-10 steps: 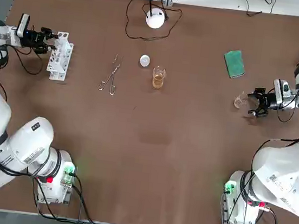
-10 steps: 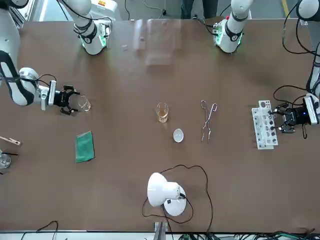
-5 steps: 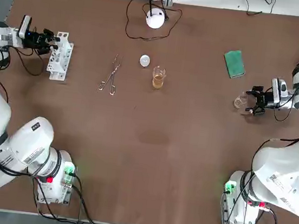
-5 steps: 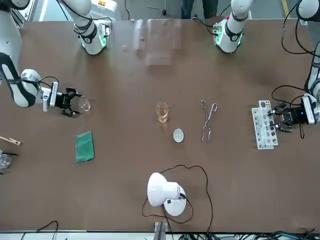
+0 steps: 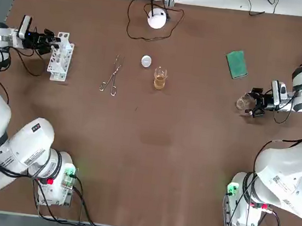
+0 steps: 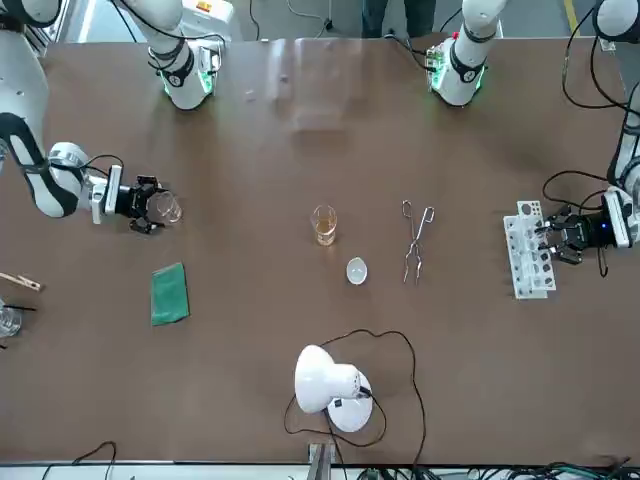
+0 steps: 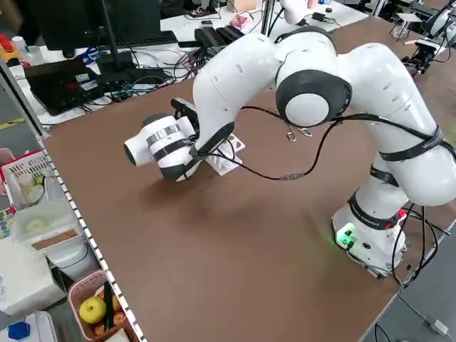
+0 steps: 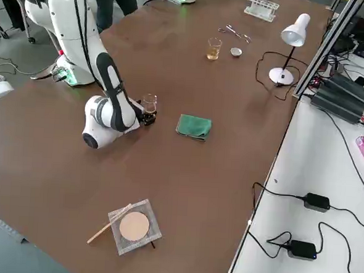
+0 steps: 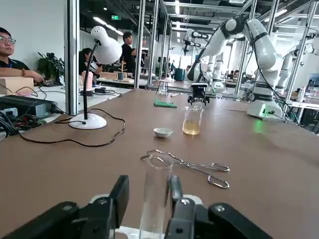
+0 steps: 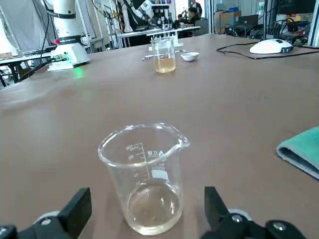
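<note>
Glass stands between the spread fingers of the right gripper (image 5: 255, 102): a small spouted beaker (image 10: 144, 177) with a little pale liquid in its bottom. It is upright on the brown table (image 5: 150, 162) near the robot's right edge, with a green cloth (image 5: 236, 64) a little beyond it. The fingers flank it with a gap on each side, so the step in hand reads as the approach to a grasp. Closing would call for the beaker centred and a gentle, level pinch so the liquid does not tip. The left gripper (image 5: 51, 40) is at the white test-tube rack (image 5: 60, 56) on the far left, its fingers slightly parted about an upright test tube (image 9: 155, 199), with a gap on one side. Metal tongs (image 5: 111, 75), a small white dish (image 5: 146, 62) and an amber-filled beaker (image 5: 160, 78) lie mid-table.
</note>
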Available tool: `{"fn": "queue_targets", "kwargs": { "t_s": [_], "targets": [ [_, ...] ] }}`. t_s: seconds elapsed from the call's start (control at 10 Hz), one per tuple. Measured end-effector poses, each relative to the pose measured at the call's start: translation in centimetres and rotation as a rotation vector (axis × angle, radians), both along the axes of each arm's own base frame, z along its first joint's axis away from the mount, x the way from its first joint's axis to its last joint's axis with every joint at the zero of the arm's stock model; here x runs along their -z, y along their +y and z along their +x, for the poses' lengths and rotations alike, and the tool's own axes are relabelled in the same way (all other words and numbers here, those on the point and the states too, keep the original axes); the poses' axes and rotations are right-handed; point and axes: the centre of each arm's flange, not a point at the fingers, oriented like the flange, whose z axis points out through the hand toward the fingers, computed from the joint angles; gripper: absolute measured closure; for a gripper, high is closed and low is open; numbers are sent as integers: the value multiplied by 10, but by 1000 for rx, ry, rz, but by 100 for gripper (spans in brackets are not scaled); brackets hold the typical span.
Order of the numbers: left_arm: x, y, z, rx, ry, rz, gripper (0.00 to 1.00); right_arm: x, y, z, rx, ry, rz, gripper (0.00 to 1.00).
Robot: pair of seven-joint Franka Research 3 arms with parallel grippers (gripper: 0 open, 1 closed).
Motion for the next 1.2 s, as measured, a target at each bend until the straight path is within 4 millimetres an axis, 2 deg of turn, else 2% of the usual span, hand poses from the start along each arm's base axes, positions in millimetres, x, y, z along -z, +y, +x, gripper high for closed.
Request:
{"fn": "queue_targets", "kwargs": {
  "t_s": [0.3, 0.5, 0.6, 0.9, 1.2],
  "targets": [
    [10, -4, -2, -2, 9, -33, 59, 0, 3, 1, -1, -1, 9, 0],
    [11, -5, -2, -4, 8, -40, 62, 2, 8, 3, 3, -2, 20, 0],
    [11, -4, -2, -6, 8, -41, 67, 2, 13, 5, 2, -2, 25, 0],
    [15, -3, -3, -20, 9, -55, 65, 7, 30, 10, -19, 1, 36, 0],
    [16, 0, -5, -26, 10, -57, 64, 8, 31, 10, -21, -8, 38, 0]
  ]
}}
